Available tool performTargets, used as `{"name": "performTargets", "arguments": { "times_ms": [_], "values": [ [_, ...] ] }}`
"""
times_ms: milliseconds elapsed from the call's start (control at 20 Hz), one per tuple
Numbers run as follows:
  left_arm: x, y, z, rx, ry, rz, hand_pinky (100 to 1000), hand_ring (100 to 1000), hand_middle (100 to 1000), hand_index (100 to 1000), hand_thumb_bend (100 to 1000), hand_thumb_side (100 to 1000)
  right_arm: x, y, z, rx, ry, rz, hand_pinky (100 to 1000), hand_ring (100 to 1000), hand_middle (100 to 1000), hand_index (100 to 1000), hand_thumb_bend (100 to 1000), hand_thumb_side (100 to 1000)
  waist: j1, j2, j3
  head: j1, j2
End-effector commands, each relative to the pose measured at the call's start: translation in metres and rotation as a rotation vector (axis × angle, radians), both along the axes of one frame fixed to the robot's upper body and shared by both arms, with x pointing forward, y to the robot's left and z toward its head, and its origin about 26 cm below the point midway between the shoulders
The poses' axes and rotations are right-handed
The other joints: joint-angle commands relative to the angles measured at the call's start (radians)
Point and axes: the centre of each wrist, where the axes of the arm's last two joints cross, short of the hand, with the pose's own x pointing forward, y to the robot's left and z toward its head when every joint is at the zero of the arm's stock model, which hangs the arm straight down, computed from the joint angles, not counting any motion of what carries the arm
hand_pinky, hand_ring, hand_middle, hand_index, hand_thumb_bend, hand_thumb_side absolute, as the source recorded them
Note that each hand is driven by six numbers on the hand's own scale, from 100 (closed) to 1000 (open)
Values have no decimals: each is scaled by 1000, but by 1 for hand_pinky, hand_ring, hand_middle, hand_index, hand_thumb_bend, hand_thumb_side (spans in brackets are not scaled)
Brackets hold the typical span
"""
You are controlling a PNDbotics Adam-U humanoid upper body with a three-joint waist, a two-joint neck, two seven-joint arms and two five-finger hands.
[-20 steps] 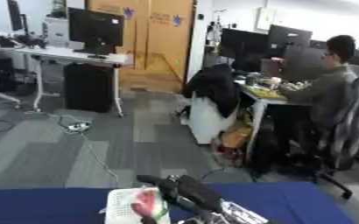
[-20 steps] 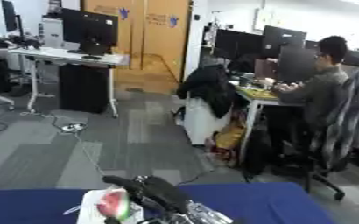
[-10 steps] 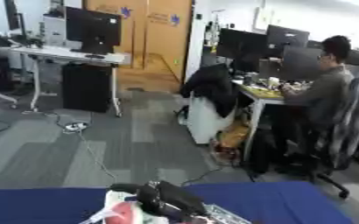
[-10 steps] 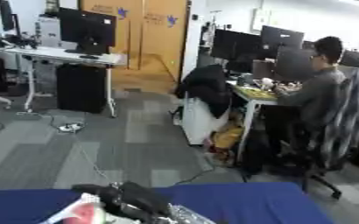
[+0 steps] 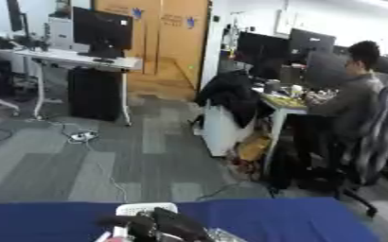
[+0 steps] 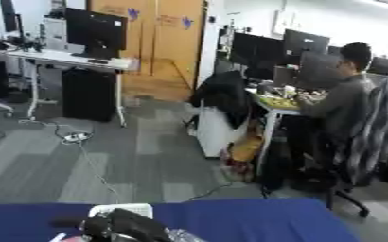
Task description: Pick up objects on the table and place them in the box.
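Only the far strip of the blue table (image 5: pixel 296 220) shows along the bottom. A white box (image 5: pixel 146 208) stands at its left of centre, with only the far rim visible. My right hand (image 5: pixel 152 224), black, hovers over the box and covers most of it; its arm runs off toward the lower right, with a silvery part (image 5: pixel 222 235) behind it. A small reddish patch (image 5: pixel 106 238) shows at the bottom edge, left of the hand; I cannot make out what it is. The hand is blurred, and whether it holds anything is hidden. My left hand is out of view.
Beyond the table's far edge lies an office floor with a cable and a power strip (image 5: pixel 81 136). A desk with monitors (image 5: pixel 102 33) stands at the back left. A person sits at a cluttered desk (image 5: pixel 284 101) on the right.
My right hand has drawn back toward me and a little to the left over the white box, and sits lower in the picture. The red-and-green thing seen earlier over the box has moved the same way and now shows only in part at the bottom edge.
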Motion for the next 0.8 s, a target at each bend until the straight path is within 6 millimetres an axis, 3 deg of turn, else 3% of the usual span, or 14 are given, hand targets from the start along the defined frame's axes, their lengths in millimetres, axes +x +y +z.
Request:
{"name": "performTargets", "arguments": {
  "times_ms": [50, 600, 800],
  "values": [
    [-4, -5, 10, 3, -31, -14, 591, 626, 781, 842, 193, 993, 3, -3, 14, -8, -49, -29, 100, 100, 100, 1000, 240, 563, 2, -12, 4, -18, 21],
    [-4, -8, 12, 13, -25, -20, 589, 625, 781, 842, 193, 994, 11, -21, 4, -21, -79, -237, 100, 100, 100, 1000, 329, 588, -8, -8, 14, -21, 58],
    [0, -7, 10, 23, -16, -6, 585, 623, 781, 842, 192, 995, 12, -30, 4, -29, -94, -299, 100, 100, 100, 1000, 335, 592, -10, -7, 10, 17, 168]
  ]
}}
